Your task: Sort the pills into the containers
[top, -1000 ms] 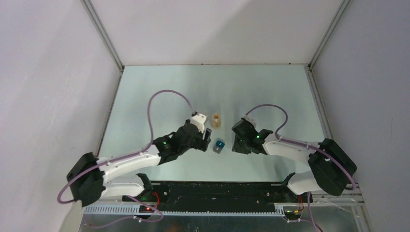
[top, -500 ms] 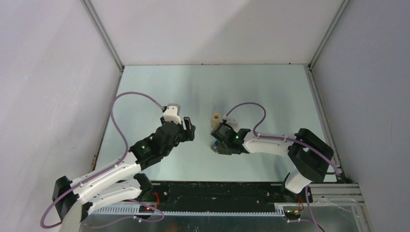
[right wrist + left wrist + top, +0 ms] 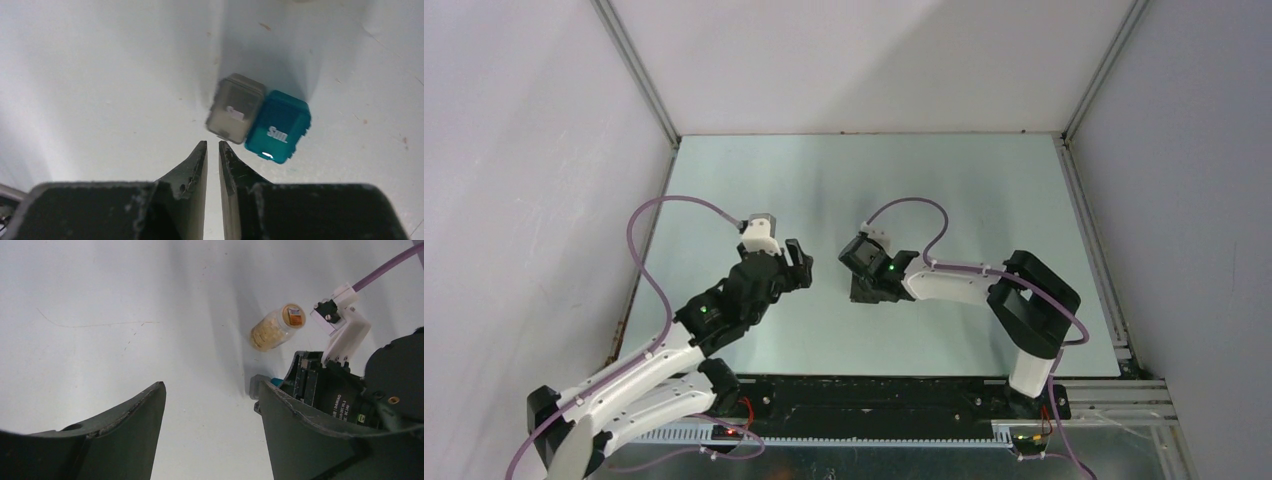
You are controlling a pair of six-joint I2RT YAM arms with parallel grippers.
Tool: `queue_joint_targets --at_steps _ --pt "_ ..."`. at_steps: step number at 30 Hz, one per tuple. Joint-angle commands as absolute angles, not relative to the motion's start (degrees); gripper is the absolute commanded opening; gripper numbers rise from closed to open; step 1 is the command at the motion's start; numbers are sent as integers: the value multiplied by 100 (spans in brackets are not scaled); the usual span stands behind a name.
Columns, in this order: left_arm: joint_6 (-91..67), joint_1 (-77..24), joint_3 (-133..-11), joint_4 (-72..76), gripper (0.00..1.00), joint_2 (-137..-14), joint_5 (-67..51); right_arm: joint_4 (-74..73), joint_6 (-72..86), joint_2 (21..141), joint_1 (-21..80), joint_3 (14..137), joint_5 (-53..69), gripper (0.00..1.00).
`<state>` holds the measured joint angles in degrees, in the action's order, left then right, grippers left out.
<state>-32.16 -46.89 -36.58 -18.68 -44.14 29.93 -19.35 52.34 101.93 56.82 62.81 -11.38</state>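
Note:
In the right wrist view a teal-blue case [image 3: 278, 126] marked "Sun" lies joined to a grey case [image 3: 236, 108] on the table. My right gripper [image 3: 212, 145] hovers just short of the grey case, its jaws nearly together and empty. In the top view the right gripper [image 3: 860, 290] covers the cases. A clear pill bottle [image 3: 277, 330] of yellowish pills stands upright in the left wrist view, beyond the right wrist. A grey corner of the case [image 3: 256, 386] peeks out beside it. My left gripper [image 3: 210, 390] [image 3: 796, 262] is wide open and empty, left of the cases.
The right arm's wrist and white camera mount [image 3: 342, 330] fill the right side of the left wrist view. Purple cables [image 3: 904, 208] loop above both arms. Metal frame rails [image 3: 639, 80] and white walls bound the table.
The left arm has pulled back to the left, away from the cases. The right arm has swung left over the cases and bottle, hiding them from above.

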Motion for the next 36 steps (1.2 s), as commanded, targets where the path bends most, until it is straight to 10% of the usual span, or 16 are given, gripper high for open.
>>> queue_joint_targets --at_steps 1,12,36 --pt "-3368 -4596 -3827 -1977 75 -4245 3201 -1834 4433 9929 5600 6629 -800 21" --pt "-3431 -4503 -3825 -1869 77 -4238 3132 -2813 1279 9593 5100 6486 -381 77" --pt "-3517 -4363 -3692 -1876 77 -4159 2708 -2477 -1556 10557 5047 7000 310 65"
